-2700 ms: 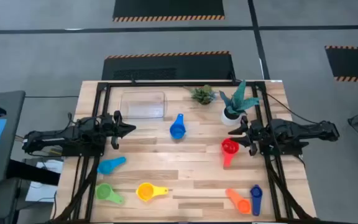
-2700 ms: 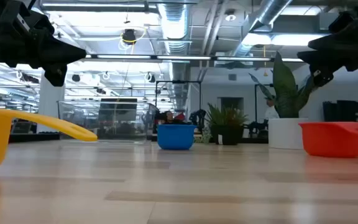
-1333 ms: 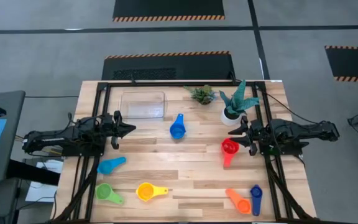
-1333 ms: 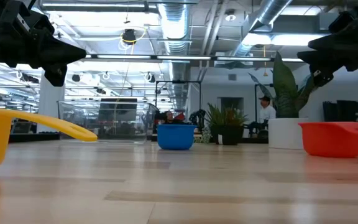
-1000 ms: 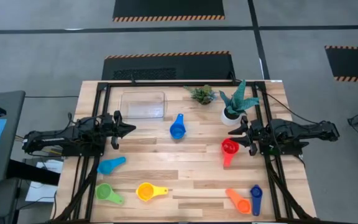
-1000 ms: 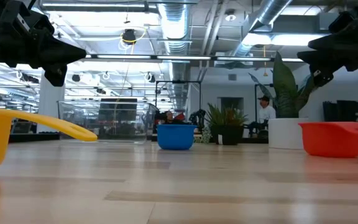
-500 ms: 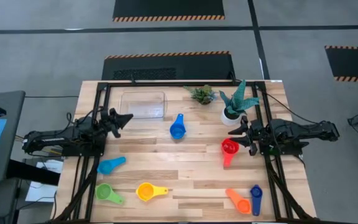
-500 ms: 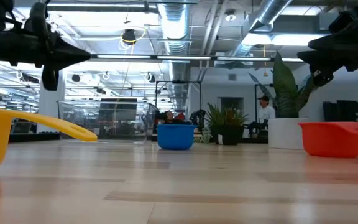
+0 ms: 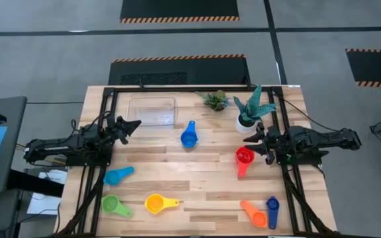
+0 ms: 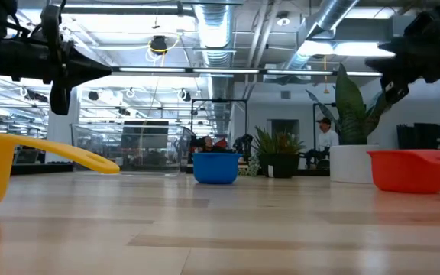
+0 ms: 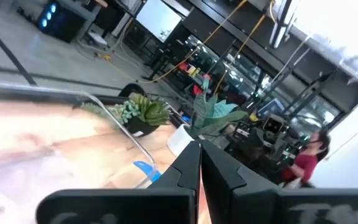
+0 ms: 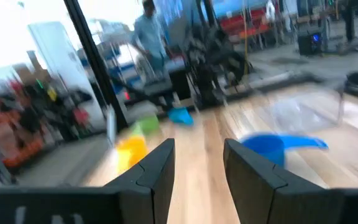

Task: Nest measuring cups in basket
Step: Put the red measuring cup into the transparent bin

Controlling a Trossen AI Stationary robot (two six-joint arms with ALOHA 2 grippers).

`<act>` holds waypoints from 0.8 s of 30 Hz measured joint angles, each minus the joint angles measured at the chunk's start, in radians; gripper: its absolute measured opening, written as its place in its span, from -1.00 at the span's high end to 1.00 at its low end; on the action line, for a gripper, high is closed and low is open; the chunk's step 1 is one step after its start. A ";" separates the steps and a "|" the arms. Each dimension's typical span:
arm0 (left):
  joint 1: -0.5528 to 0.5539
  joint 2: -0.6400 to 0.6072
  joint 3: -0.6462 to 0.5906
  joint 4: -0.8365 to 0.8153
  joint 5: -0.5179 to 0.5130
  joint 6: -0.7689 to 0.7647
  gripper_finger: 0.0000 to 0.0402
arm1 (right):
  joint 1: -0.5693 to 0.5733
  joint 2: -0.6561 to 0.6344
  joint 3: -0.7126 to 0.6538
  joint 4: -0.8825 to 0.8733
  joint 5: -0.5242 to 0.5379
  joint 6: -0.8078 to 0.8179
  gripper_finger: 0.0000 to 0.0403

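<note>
Seven measuring cups rest on the wooden table: blue [image 9: 188, 136] mid-table, red [image 9: 244, 158], light blue [image 9: 118, 175], green [image 9: 114, 205], yellow [image 9: 159, 203], orange [image 9: 252, 213] and dark blue [image 9: 272, 210]. The clear basket [image 9: 153, 111] sits near the far edge with nothing in it. My left gripper [image 9: 137, 123] hovers shut above the table, just near and left of the basket. My right gripper [image 9: 249, 140] hovers open, just beyond the red cup. In the right wrist view, the blue cup [image 12: 269, 146] lies ahead of the fingers.
A white pot with a spiky plant [image 9: 249, 112] and a small green plant [image 9: 215, 100] stand at the far right of the table. Black frame rails [image 9: 108, 106] run along the table's sides and far edge. People [image 10: 327, 136] are in the room beyond.
My left gripper has swung toward the far edge, closer to the basket, and has tipped its fingers upward. My right gripper has risen a little. No cup has moved.
</note>
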 joint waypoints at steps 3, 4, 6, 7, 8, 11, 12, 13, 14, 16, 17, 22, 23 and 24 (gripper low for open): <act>0.000 0.000 0.000 0.000 0.000 -0.066 1.00 | 0.002 0.000 0.000 0.053 -0.001 0.049 0.19; 0.000 0.000 0.000 -0.001 0.000 -0.073 1.00 | 0.002 0.000 0.000 0.066 -0.001 0.063 0.19; 0.000 0.002 0.000 -0.001 -0.005 -0.074 1.00 | 0.001 0.000 0.000 0.084 -0.001 0.094 0.19; 0.000 0.003 0.000 -0.001 -0.011 -0.073 1.00 | 0.001 0.000 0.000 0.083 -0.001 0.115 0.19; 0.000 0.004 0.000 -0.002 -0.020 -0.069 1.00 | 0.001 0.000 0.000 0.081 -0.001 0.138 0.19; 0.000 0.015 0.000 0.000 -0.058 -0.049 1.00 | 0.001 0.000 0.000 0.084 0.021 0.179 0.19; 0.000 0.019 0.000 0.001 -0.068 -0.049 1.00 | 0.001 0.000 0.000 0.083 0.025 0.198 0.19; 0.000 0.025 0.000 0.002 -0.077 -0.051 1.00 | 0.000 0.000 0.000 0.083 0.032 0.206 0.19; 0.000 0.031 0.000 0.002 -0.081 -0.056 1.00 | 0.000 0.000 0.000 0.085 0.049 0.213 0.19; 0.000 0.045 0.000 0.002 -0.082 -0.060 1.00 | 0.000 0.000 0.000 0.095 0.107 0.279 0.19; 0.000 0.050 0.000 0.001 -0.082 -0.063 1.00 | -0.001 0.000 0.000 0.113 0.139 0.315 0.19; 0.000 0.082 0.000 0.006 -0.085 -0.123 1.00 | 0.000 0.000 0.000 0.350 0.183 0.364 0.19; 0.000 0.089 0.000 0.017 -0.082 -0.135 1.00 | 0.001 0.000 0.000 0.418 0.182 0.361 0.19; 0.000 0.096 0.000 0.035 -0.069 -0.142 1.00 | 0.002 0.001 0.001 0.483 0.180 0.350 0.19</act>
